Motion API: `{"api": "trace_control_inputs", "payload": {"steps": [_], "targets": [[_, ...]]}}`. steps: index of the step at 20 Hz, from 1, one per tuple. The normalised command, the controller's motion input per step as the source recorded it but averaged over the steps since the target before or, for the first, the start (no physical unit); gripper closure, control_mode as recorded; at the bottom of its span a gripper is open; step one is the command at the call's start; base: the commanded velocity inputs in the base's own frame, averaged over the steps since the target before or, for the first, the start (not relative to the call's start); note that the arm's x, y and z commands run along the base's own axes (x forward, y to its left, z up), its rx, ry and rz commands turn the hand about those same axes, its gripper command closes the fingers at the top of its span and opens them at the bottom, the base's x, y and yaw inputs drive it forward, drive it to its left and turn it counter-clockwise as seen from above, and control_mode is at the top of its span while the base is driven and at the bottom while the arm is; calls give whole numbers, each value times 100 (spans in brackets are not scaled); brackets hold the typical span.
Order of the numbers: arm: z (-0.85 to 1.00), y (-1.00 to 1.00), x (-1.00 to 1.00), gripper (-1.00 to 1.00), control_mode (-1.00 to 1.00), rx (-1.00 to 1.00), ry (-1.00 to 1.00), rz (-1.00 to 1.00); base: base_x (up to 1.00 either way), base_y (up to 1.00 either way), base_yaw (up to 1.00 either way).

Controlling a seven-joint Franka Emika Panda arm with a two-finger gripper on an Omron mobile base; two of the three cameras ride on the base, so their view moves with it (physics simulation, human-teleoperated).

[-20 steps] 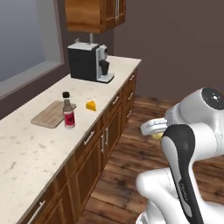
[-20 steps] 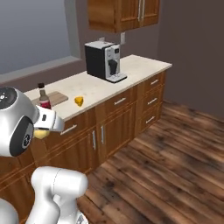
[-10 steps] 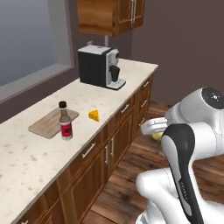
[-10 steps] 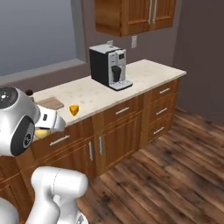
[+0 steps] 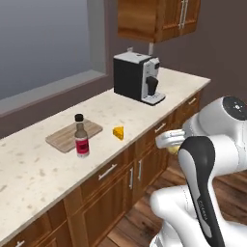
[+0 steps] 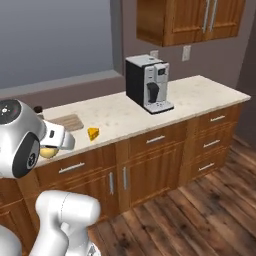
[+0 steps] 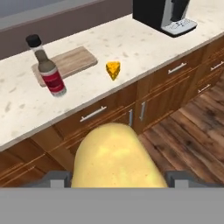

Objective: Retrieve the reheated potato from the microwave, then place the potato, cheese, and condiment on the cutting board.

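My gripper [image 7: 116, 186] pinches the potato [image 7: 116, 157] — off the surface's [image 7: 131, 48] front edge, cheese [image 7: 113, 69] beside the board [image 7: 70, 62].

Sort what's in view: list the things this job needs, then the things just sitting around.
Job: potato, held between the fingers; cheese; condiment; cutting board.
Just sitting around: coffee machine; counter; wall cabinet; drawers.

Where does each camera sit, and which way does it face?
Left base view: behind-left, facing the counter's light-brown wooden cutting board; white arm lower right.
Right base view: behind-right, same counter; arm lower left.
Hand view: on the hand, over the pale yellow potato towards the counter.
Shared: orange-yellow cheese wedge, black coffee machine.
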Motion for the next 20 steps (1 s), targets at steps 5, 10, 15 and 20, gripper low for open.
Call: {"api": "trace_control_inputs", "payload": {"steps": [5,10,15,20], "targets": [[0,0,0,100,100,0,0,0,58,-16,45],[0,0,0,100,100,0,0,0,59,-20,35],[0,0,0,100,100,0,0,0,52,-36,22],[0,0,0,100,100,0,0,0,40,-38,29]]}}
